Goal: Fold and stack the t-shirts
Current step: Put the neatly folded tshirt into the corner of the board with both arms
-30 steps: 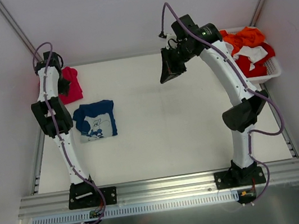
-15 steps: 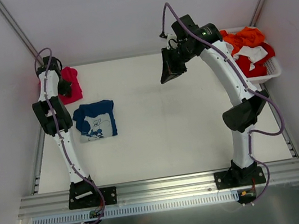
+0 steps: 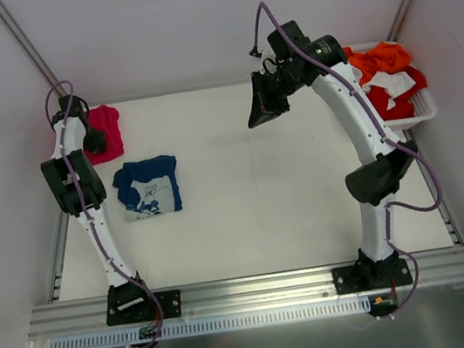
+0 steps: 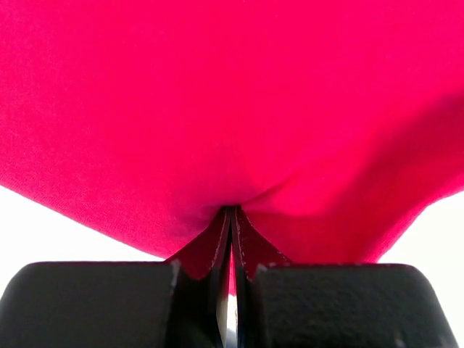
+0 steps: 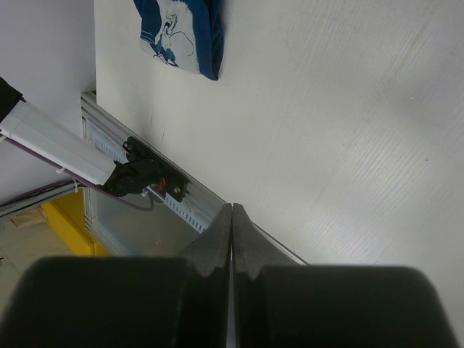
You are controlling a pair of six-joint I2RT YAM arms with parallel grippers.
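Observation:
The pinkish-red t-shirt (image 3: 107, 127) lies folded at the far left corner of the table. My left gripper (image 3: 95, 142) is shut on its cloth. In the left wrist view the red t-shirt (image 4: 232, 109) fills the frame and puckers into my left gripper's (image 4: 233, 211) closed tips. The navy blue t-shirt (image 3: 148, 187) lies folded flat nearer the left arm, white print up, and shows again as the navy t-shirt (image 5: 181, 32) in the right wrist view. My right gripper (image 3: 253, 123) hangs shut and empty above the far middle of the table; the right gripper's (image 5: 232, 206) tips meet.
A white basket (image 3: 424, 113) at the far right holds orange, red and white clothes (image 3: 383, 70). White walls close the table on the left, back and right. An aluminium rail (image 3: 259, 289) runs along the near edge by the arm bases.
My left arm has swung a little to the left and the red t-shirt has shifted left with it. The right arm and the navy t-shirt have stayed put.

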